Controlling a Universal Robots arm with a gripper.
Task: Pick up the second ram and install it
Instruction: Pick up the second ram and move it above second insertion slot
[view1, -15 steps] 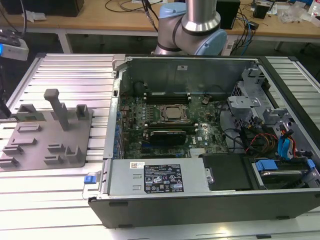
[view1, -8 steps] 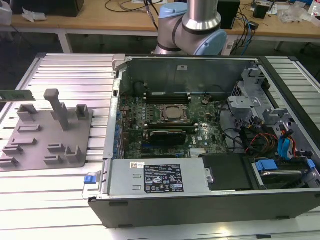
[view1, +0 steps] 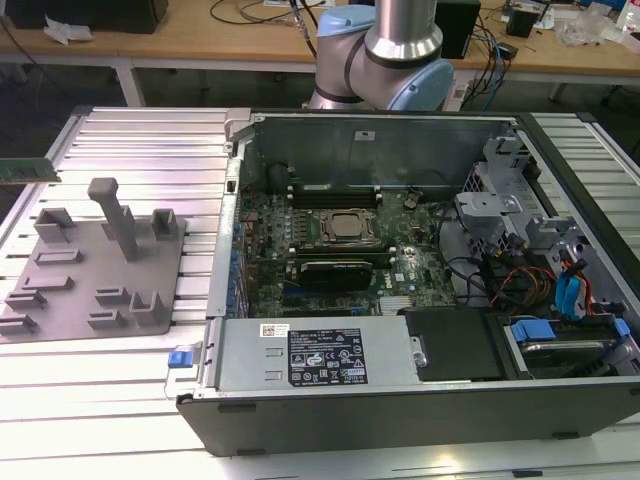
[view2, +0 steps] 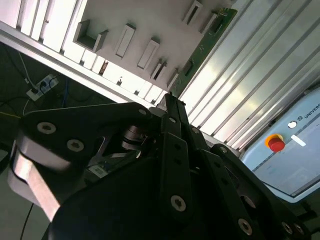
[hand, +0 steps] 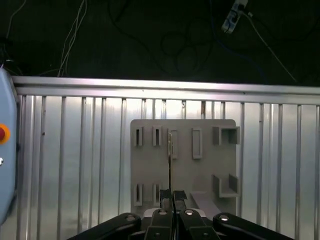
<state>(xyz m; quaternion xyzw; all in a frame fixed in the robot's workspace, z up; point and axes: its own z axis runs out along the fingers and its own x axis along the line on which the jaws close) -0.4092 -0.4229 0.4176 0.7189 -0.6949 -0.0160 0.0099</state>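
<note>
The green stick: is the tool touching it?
Touching. In the second wrist view the green stick runs right into the tool's pinched tip, and the first wrist view shows it edge-on in the tool's grip.

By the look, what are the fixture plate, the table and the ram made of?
Fixture plate: even matt grey with blocky upright posts, so probably plastic, perhaps printed.
Table: bright, reflective ribbed slats, which look like bare aluminium profile.
Ram, held in the shut gripper: a thin green circuit board with a slight sheen and small dark parts on it.
</note>
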